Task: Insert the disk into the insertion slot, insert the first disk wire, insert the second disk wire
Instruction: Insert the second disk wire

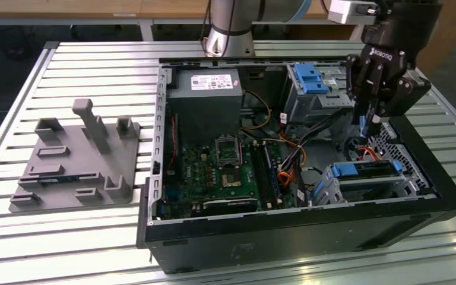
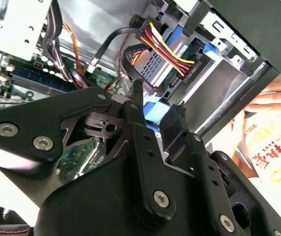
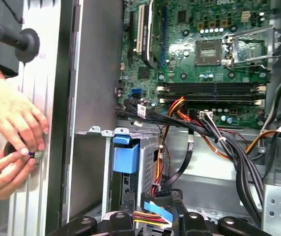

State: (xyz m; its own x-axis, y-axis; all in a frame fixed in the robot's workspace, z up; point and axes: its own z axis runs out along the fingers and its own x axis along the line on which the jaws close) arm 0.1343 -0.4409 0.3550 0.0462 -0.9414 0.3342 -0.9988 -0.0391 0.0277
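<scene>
At the corner of the open computer case (image 1: 291, 228) nearest the exterior view's right, we find the disk (image 1: 368, 171) seated in the insertion slot (image 1: 406, 185), with its blue carrier showing along the top of the cage. Just beyond the slot, beside the case wall on the exterior view's right, the gripper (image 1: 368, 122) hangs inside the case. Both wrist views show its fingers part open, with the blue disk wire (image 2: 153, 109) between the fingertips but not pinched. A red, yellow and black wire bundle (image 2: 166, 46) runs just beside the blue disk wire; we cannot tell whether its connector is seated.
</scene>
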